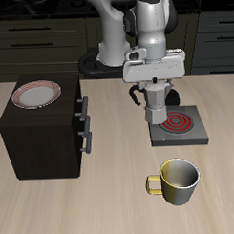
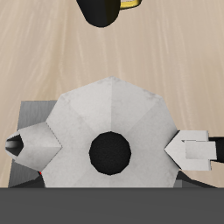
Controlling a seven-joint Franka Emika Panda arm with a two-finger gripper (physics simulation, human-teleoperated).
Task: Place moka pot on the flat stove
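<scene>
Gripper (image 1: pixel 153 100) pinches the pot (image 1: pixel 154 97) from above by its sides, holding it over the stove's (image 1: pixel 178 130) edge, coil not yet centred beneath.

The moka pot (image 1: pixel 156 96) is a small silver faceted pot, upright, its black lid knob (image 2: pixel 111 152) centred on the eight-sided lid, the spout pointing sideways. It hangs above the flat stove (image 1: pixel 177 126), a thin square grey plate with a red spiral coil, lying on the bench (image 1: pixel 112 205).
</scene>
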